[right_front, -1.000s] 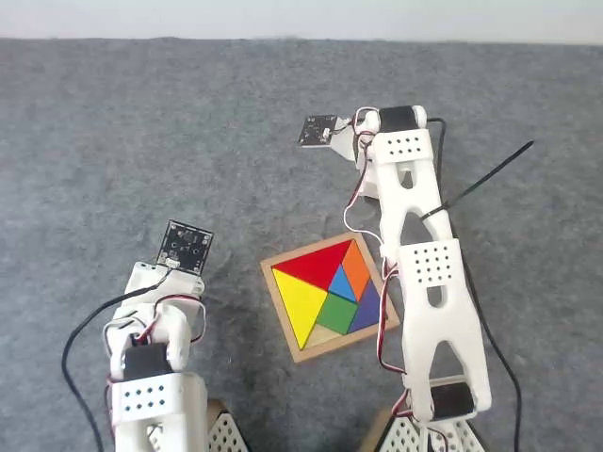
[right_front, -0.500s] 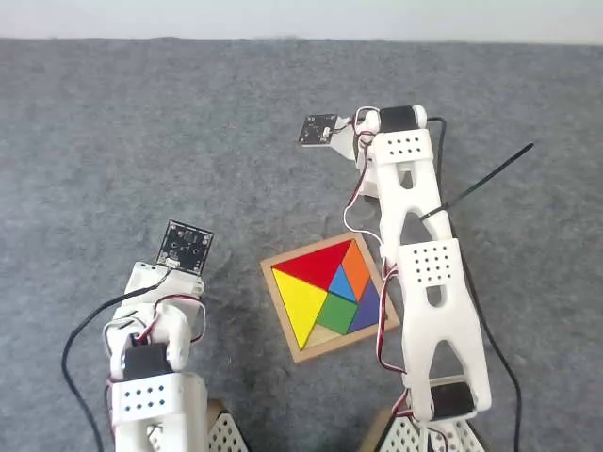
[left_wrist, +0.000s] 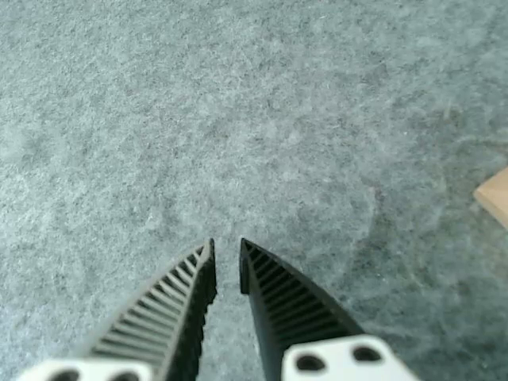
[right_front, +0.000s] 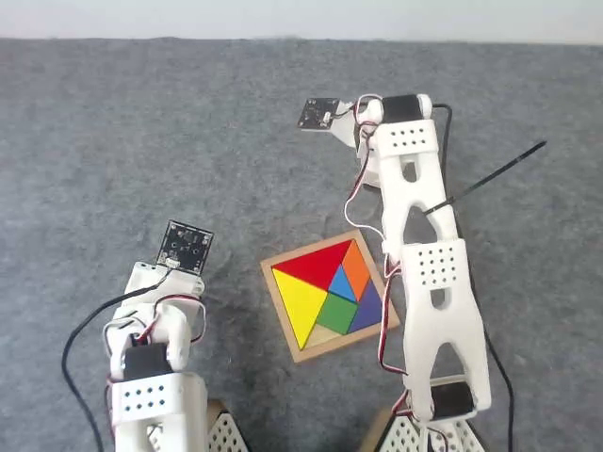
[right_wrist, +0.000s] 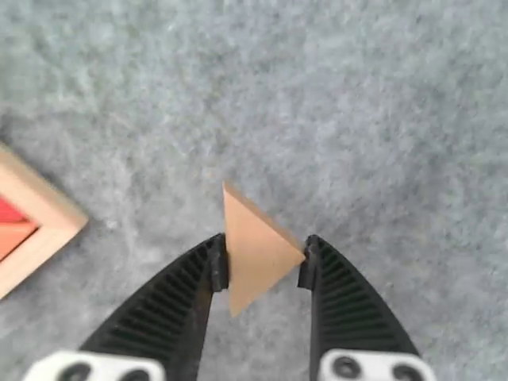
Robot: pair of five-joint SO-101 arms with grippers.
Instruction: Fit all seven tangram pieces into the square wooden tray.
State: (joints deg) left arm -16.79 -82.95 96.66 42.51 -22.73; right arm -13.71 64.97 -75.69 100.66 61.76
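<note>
**Tan triangle clenched in the right pincer, out beyond the tray**

Watching the right gripper [right_wrist: 263,252] clamping a tan triangle [right_wrist: 249,238], jaws pressing on two of its edges, one point sticking out ahead of the fingertips. Seeing grey felt [right_wrist: 381,95] beneath it (touching or lifted, not telling from here).

Switching to the high view: finding the square wooden tray [right_front: 307,250] sitting tilted in mid-table, holding six coloured pieces [right_front: 332,292], with a wedge of its bare floor showing near its 6 o'clock corner. Noting the right arm [right_front: 419,235] lying stretched along the tray's 3 o'clock side, wrist sitting around 1 o'clock from it. Catching, in the right wrist view, one corner of that tray near the triangle but apart from it.

Spotting the left arm [right_front: 151,377] folded at the tray's 8 o'clock, well apart. Checking the left gripper [left_wrist: 226,246]: hanging over felt, jaws drawn almost together, only a sliver between, gripping nothing.
</note>
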